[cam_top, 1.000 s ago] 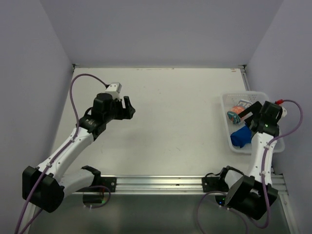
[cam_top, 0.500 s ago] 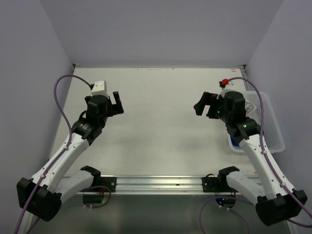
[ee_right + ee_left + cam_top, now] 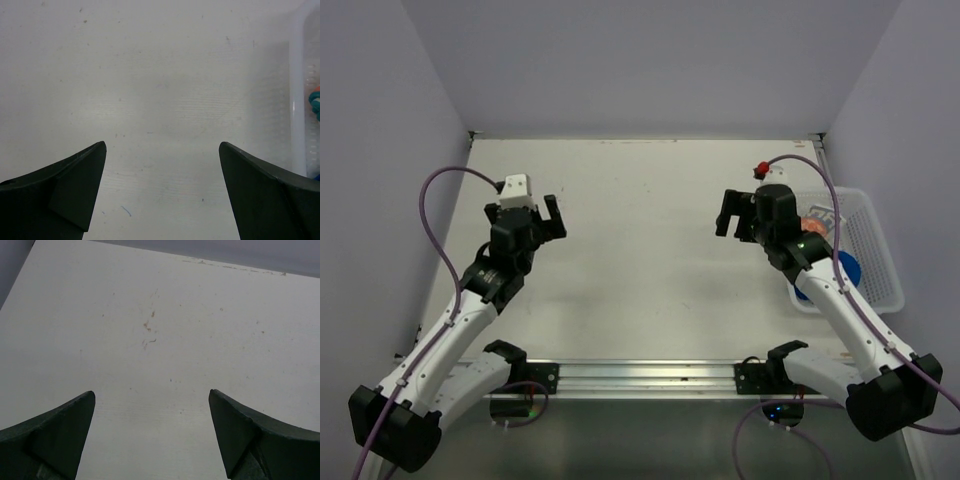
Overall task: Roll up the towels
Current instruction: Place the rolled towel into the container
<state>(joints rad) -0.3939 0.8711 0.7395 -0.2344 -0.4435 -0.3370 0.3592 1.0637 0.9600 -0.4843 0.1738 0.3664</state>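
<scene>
Both towels lie in the white mesh basket (image 3: pixel 872 250) at the table's right edge. The blue towel (image 3: pixel 844 270) is partly covered by my right arm. The patterned towel (image 3: pixel 817 222) lies behind it; a sliver of that towel (image 3: pixel 315 102) shows at the right edge of the right wrist view. My right gripper (image 3: pixel 728 215) (image 3: pixel 162 143) hovers open over bare table, left of the basket, with nothing between its fingers. My left gripper (image 3: pixel 546 218) (image 3: pixel 151 392) is open and empty too, above the table's left part, far from the towels.
The basket wall (image 3: pixel 298 100) stands just right of my right gripper. Grey walls close the table in on the left, back and right. A metal rail (image 3: pixel 650 375) with both arm bases runs along the near edge.
My right gripper has come out of the basket and swung left over the table, leaving both towels in the basket. My left gripper has drawn a little to the left.
</scene>
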